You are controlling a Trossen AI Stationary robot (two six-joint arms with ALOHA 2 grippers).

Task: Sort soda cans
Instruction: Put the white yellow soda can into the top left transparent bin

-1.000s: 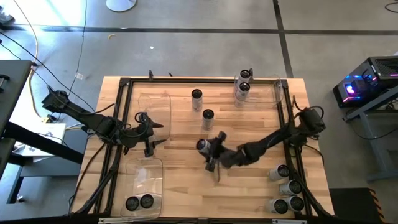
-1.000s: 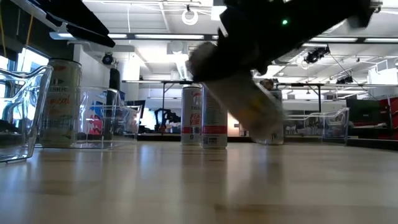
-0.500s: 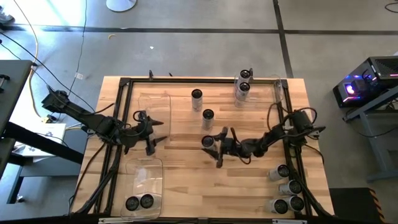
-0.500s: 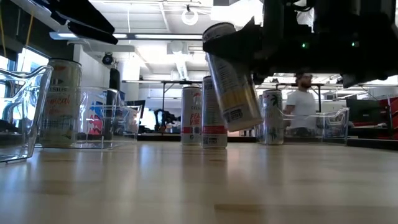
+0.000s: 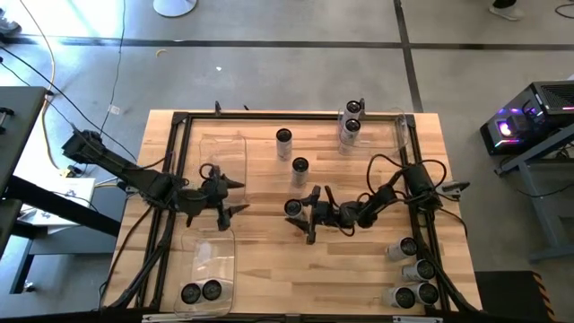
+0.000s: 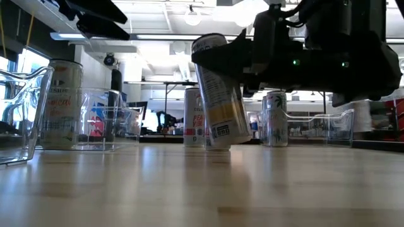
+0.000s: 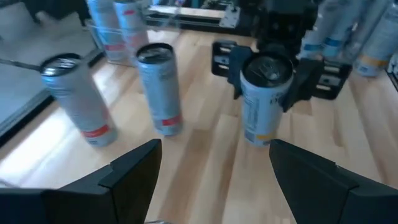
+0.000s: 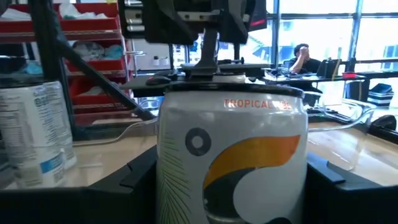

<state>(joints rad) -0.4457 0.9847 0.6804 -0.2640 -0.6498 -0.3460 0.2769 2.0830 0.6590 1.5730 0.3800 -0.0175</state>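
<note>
In the middle of the table my right gripper [image 5: 302,212] is shut on a white soda can [image 6: 219,94] with an orange and black print. The can is tilted. My left gripper [image 5: 231,197] stands open to the can's left, its fingers [image 7: 134,171] wide apart with nothing between them. Two more soda cans [image 5: 283,137] [image 5: 300,166] stand upright on their bases farther back. The left wrist view shows the held can [image 7: 264,99] and the right arm's fingers on either side of it. My right gripper pinches the can's side wall [image 8: 180,155] between its two fingers, in the upper half near the rim [image 7: 249,78]. The fingers come about level from the table's right side. The can leans with its top toward the table's left, its lower end [image 6: 221,144] low over the wood.
A clear bin [image 5: 224,152] stands at the far left. Another [image 5: 204,260] at the near left holds two cans [image 5: 201,292]. A bin [image 5: 399,130] at the far right has two cans [image 5: 351,118]. Several cans [image 5: 414,274] stand at the near right edge.
My right gripper has stayed in about the same place, its wrist tipping up toward level. The can it holds has swung from steeply slanted to nearly upright and come down close to the table. My left gripper has shifted slightly toward the held can.
</note>
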